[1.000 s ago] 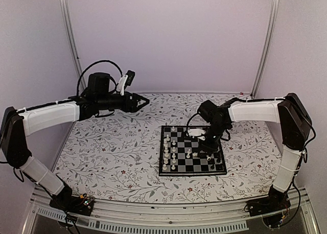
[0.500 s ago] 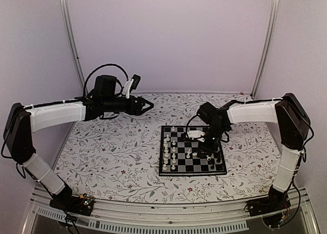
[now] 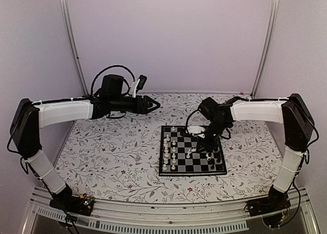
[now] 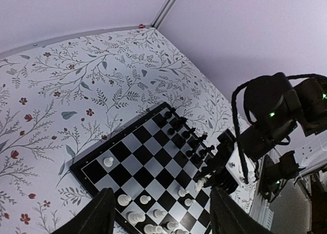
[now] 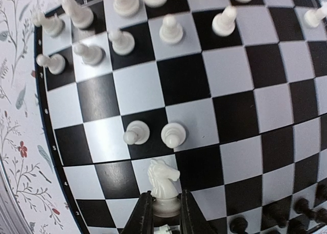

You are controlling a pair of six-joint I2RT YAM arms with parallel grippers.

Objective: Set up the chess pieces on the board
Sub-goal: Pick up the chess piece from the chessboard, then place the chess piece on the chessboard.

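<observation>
White knight (image 5: 163,180): tiny, light, rigid, likely slippery, best held low; right pincer (image 5: 164,202) nipped on its base, left pincer (image 4: 166,216) wide, empty

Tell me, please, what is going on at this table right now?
The robot is setting up a chess set. The right end effector is gripping a white knight sideways by its base over the chessboard, near two white pawns. Other white pieces stand along one side and the black pieces line the opposite edge. The left end effector is open, holding nothing, raised above the floral table beyond the board.
</observation>
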